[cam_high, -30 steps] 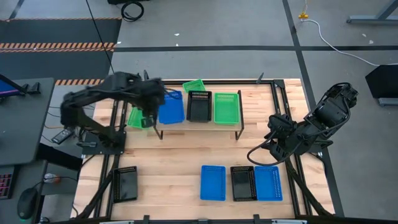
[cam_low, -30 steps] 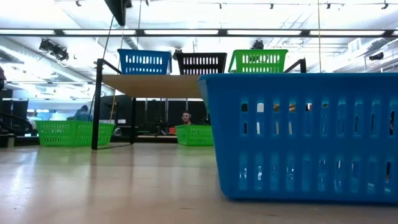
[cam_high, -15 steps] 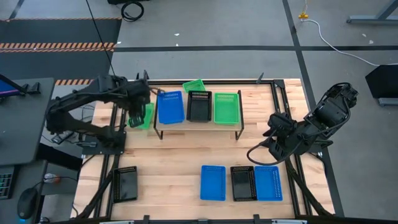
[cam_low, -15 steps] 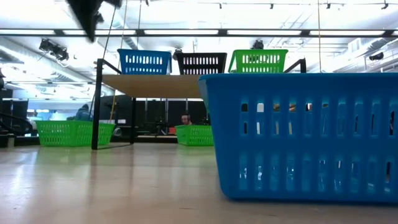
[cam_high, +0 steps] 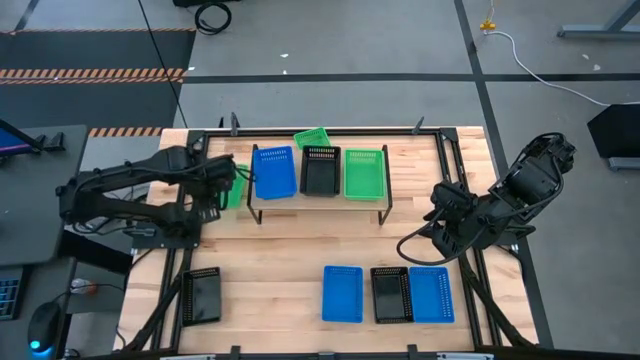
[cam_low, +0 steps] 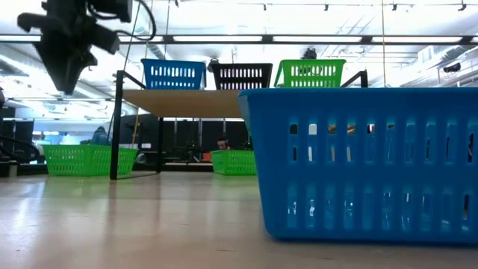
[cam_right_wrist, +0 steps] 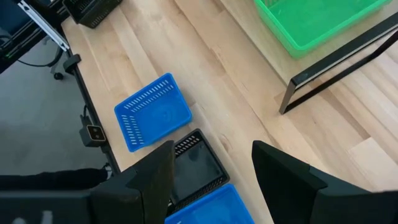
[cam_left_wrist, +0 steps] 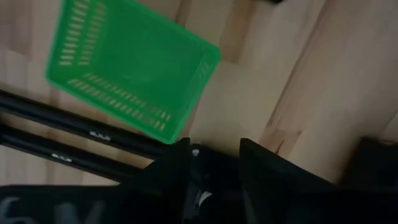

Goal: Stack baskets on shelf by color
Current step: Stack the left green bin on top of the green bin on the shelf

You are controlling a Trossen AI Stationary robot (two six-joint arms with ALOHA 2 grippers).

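Your left arm has swung back from the shelf (cam_high: 316, 203) since a second ago, and its left pincer (cam_high: 222, 184) now hangs over the tabletop's (cam_high: 280, 255) left side, above the green basket (cam_high: 233, 187) lying just beside the shelf's left legs. In the left wrist view that basket (cam_left_wrist: 127, 68) sits flat on the wood, clear of the fingers (cam_left_wrist: 168, 171), which stand apart with nothing between them.

On the shelf top you have three baskets side by side: a blue basket (cam_high: 274, 172), a black basket (cam_high: 320, 170) and a green one (cam_high: 363, 174). Another green basket (cam_high: 311, 138) lies tilted on the tabletop behind the shelf.

Along the near edge sit a lone black basket (cam_high: 201, 295) at the left, then a blue basket (cam_high: 342, 293), and a black one (cam_high: 390, 294) touching a further blue one (cam_high: 431, 294) (this pair is just below your right arm).

Your right pincer (cam_high: 437, 222) waits at the right edge, fingers (cam_right_wrist: 283, 168) spread and holding nothing.
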